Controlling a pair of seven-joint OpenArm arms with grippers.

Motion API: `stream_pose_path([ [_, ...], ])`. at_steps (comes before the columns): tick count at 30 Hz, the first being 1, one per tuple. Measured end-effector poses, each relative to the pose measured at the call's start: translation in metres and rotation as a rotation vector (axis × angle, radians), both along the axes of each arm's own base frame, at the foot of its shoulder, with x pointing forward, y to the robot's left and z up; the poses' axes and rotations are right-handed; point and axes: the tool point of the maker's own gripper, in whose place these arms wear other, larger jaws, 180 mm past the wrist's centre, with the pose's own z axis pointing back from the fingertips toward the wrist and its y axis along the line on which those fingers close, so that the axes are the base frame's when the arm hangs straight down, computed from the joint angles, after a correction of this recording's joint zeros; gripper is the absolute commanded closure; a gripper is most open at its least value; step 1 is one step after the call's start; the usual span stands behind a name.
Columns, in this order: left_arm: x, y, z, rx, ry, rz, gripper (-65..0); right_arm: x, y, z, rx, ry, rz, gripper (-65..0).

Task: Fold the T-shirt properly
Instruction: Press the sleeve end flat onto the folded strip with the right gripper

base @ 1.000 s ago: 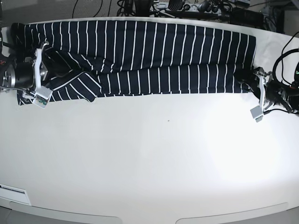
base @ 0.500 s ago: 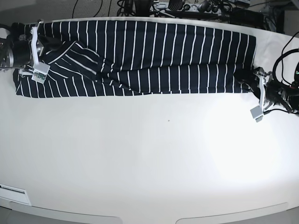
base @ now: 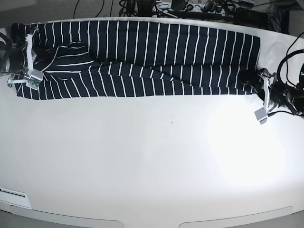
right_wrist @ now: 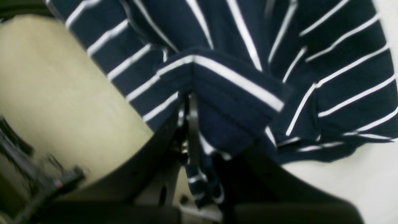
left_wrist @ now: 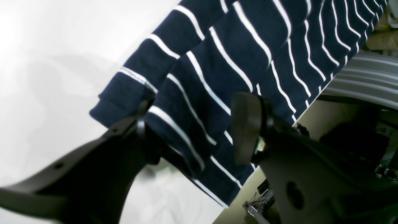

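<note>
No writing or brand shows anywhere. The T-shirt (base: 142,57), soft dark navy knit with thin white stripes, lies as a long band along the worktop's (base: 156,161) 12 o'clock edge. Cables (base: 199,8) crowd behind it. The left end effector (left_wrist: 192,137) has its black pads spread apart over the hem corner. The right end effector (right_wrist: 199,149) is clamped on a bunched fold of shirt.

Bright glare on white table (base: 237,156), curved fisheye edges, right wrist view motion-blurred
</note>
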Motion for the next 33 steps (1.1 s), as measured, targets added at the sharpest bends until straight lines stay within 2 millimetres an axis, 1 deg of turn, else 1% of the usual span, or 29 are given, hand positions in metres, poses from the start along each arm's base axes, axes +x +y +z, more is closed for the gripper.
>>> stream_pose_path([
  [2, 0.0, 0.0, 0.0, 0.0, 0.0, 0.0, -35.6, 0.0, 0.0, 0.0, 0.0, 0.002, 0.0, 0.0],
  [3, 0.0, 0.0, 0.0, 0.0, 0.0, 0.0, -35.6, -0.002, -0.002, -0.001, -0.01, 0.009, 0.002, -3.5],
  [5, 0.0, 0.0, 0.0, 0.001, 0.0, 0.0, -35.6, -0.001, -0.006, -0.002, -0.034, 0.007, 0.003, -13.1],
  [8, 0.001, 0.002, 0.001, 0.005, -0.003, 0.001, -35.6, 0.001, -0.02, -0.005, -0.115, -0.002, -0.01, -27.7],
  [9, 0.002, 0.002, 0.002, 0.005, -0.005, 0.002, -35.6, 0.001, -0.022, -0.006, -0.127, -0.001, -0.012, -31.2],
  [10, 0.002, 0.003, 0.002, 0.007, -0.006, 0.002, -35.6, 0.0, -0.024, -0.006, -0.135, 0.006, -0.019, -33.2],
  [11, 0.003, 0.004, 0.003, 0.009, -0.009, 0.002, -35.6, -0.002, -0.024, -0.006, -0.136, 0.013, -0.017, -33.5],
  [13, 0.004, 0.007, 0.005, 0.016, -0.013, 0.005, -35.6, -0.005, -0.018, -0.005, -0.102, 0.032, -0.015, -33.4],
  [16, 0.004, 0.008, 0.006, 0.019, -0.014, 0.005, -35.6, -0.01, -0.002, 0.001, -0.029, 0.051, 0.01, -33.4],
  [19, 0.004, 0.008, 0.006, 0.019, -0.013, 0.006, -35.6, -0.012, 0.02, 0.013, 0.047, 0.036, 0.055, -33.4],
  [20, 0.004, 0.008, 0.006, 0.019, -0.013, 0.005, -35.6, -0.012, 0.025, 0.017, 0.056, 0.02, 0.069, -33.4],
  [22, 0.004, 0.008, 0.006, 0.018, -0.014, 0.005, -35.6, -0.006, 0.025, 0.024, 0.05, -0.021, 0.086, -33.4],
  [25, 0.004, 0.008, 0.006, 0.019, -0.014, 0.005, -35.6, 0.01, 0.011, 0.036, 0.012, -0.093, 0.048, -33.4],
  [27, 0.004, 0.007, 0.006, 0.017, -0.014, 0.006, -35.6, 0.019, 0.005, 0.046, 0.012, -0.135, 0.022, -33.4],
  [30, 0.005, 0.007, 0.006, 0.016, -0.017, 0.007, -35.6, 0.027, 0.008, 0.064, 0.084, -0.169, -0.044, -32.9],
  [31, 0.007, 0.006, 0.007, 0.007, -0.027, 0.014, -35.6, 0.031, 0.008, 0.068, 0.1, -0.187, -0.073, -31.9],
  [32, 0.009, 0.004, 0.008, -0.004, -0.038, 0.022, -35.6, 0.037, 0.009, 0.07, 0.129, -0.225, -0.105, -28.4],
  [33, 0.012, 0.003, 0.009, -0.014, -0.05, 0.029, -35.6, 0.041, 0.014, 0.07, 0.178, -0.246, -0.143, -23.2],
])
